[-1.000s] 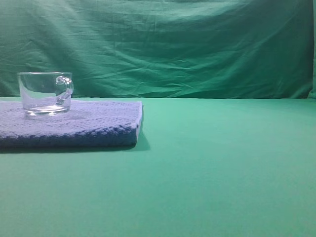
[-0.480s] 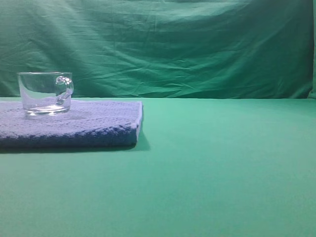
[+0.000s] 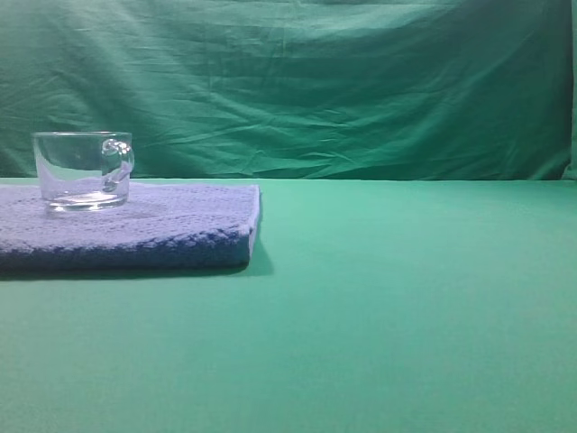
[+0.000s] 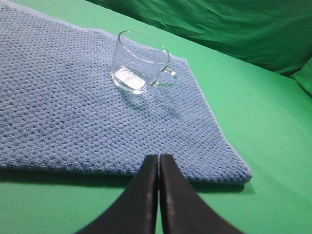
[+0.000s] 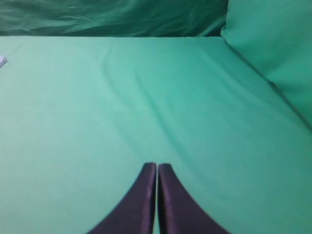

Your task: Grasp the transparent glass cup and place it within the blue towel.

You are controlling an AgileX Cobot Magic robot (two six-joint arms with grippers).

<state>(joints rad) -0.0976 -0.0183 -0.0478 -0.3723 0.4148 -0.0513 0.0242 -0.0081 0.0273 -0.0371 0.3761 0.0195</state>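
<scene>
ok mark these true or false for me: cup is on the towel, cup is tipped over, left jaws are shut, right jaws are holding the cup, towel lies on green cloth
1. The glass cup stands on the blue towel. True.
2. The cup is tipped on its side. False: it stands upright, mouth up, in both the exterior and left wrist views.
3. The left gripper has its jaws shut with nothing between them. True.
4. The right gripper holds the cup. False: its jaws are shut on nothing, over bare green cloth, with no cup in that view.
5. The towel lies on the green cloth. True.
</scene>
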